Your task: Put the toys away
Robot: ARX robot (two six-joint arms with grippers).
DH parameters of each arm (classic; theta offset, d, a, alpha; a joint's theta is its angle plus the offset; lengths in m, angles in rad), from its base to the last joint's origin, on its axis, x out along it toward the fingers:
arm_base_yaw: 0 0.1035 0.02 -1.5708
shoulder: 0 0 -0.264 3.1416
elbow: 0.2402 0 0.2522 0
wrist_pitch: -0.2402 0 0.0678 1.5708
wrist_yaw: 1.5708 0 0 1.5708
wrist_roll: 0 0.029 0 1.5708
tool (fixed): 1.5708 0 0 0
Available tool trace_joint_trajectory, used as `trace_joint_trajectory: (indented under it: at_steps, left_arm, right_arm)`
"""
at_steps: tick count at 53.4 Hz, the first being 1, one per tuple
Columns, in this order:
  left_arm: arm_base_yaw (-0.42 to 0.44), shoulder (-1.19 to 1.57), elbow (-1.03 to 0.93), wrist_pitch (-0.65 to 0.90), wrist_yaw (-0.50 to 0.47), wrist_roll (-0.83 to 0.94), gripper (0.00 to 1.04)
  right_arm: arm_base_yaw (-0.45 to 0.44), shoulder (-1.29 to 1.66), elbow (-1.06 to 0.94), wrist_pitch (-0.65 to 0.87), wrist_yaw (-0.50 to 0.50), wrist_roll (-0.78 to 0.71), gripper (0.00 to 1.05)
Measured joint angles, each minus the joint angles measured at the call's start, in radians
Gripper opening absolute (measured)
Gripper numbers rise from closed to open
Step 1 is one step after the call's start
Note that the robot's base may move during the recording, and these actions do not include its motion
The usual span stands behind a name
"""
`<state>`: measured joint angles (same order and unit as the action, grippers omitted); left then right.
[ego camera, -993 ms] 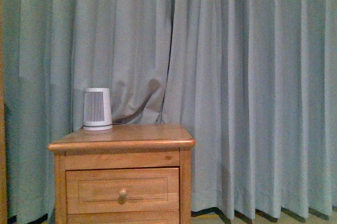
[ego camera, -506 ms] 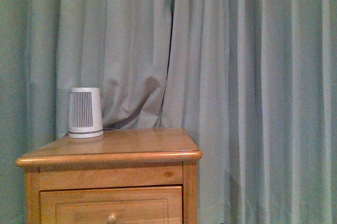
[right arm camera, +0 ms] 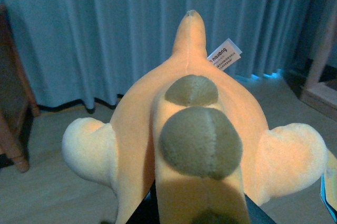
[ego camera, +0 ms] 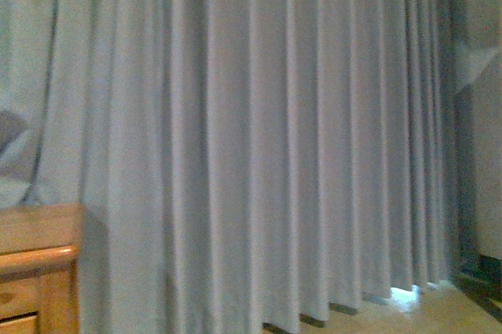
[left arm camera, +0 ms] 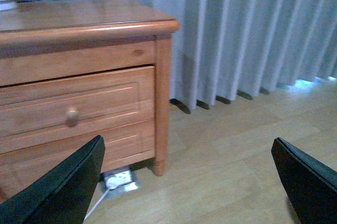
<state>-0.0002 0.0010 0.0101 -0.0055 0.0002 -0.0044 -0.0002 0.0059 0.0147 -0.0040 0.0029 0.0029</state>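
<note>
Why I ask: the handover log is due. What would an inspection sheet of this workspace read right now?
Surface: pale wooden floor.
Job's things: soft orange-yellow plush toy with round olive-brown patches, held off the floor, with a white label on it.
Clutter: white appliance on the cabinet; yellow item with a blue edge, partly in view.
Grippers: left gripper has its jaws wide apart and holds nothing; right gripper is mostly hidden under the toy it carries.
Cables: white cord runs to a white socket block on the floor beneath the light-brown wooden drawer cabinet.
Surroundings: grey-blue pleated fabric curtain reaches the floor behind the cabinet.
</note>
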Motion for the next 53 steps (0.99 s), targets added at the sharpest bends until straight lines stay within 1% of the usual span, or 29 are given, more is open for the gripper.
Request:
trace_joint_trajectory:
  at_steps: [53]
  left_arm:
    - [0.0,0.0,0.0,0.0,-0.003,0.0,0.98]
  right_arm:
    - [0.001,0.0,0.0,0.0,-0.005,0.0,0.07]
